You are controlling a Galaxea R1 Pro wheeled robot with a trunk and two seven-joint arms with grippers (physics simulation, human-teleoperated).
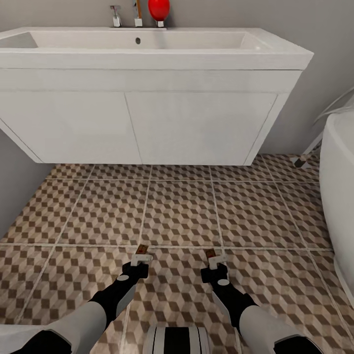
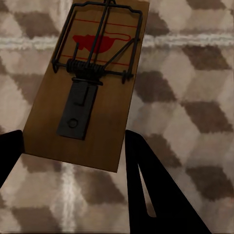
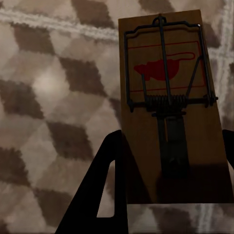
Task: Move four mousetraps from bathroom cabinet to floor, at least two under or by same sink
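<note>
Each gripper holds one mousetrap just above the bathroom floor (image 1: pixel 182 211), in front of the sink (image 1: pixel 147 59). My left gripper (image 1: pixel 140 259) is shut on a mousetrap (image 1: pixel 142 250), a brown wooden board with a dark wire spring and a red mouse print (image 2: pixel 87 83); its black fingers (image 2: pixel 156 195) clamp the board's near end. My right gripper (image 1: pixel 215 261) is shut on a second mousetrap (image 1: pixel 210 254), which lies between its fingers (image 3: pixel 97 195) with its wire bar up (image 3: pixel 170 107). The cabinet is in view.
The sink is a white wall-hung vanity with two doors and open floor beneath it. A faucet (image 1: pixel 116 17) and a red object (image 1: pixel 159 9) stand on its back edge. A white bathtub (image 1: pixel 339 196) borders the floor on the right, a grey wall (image 1: pixel 14 187) on the left.
</note>
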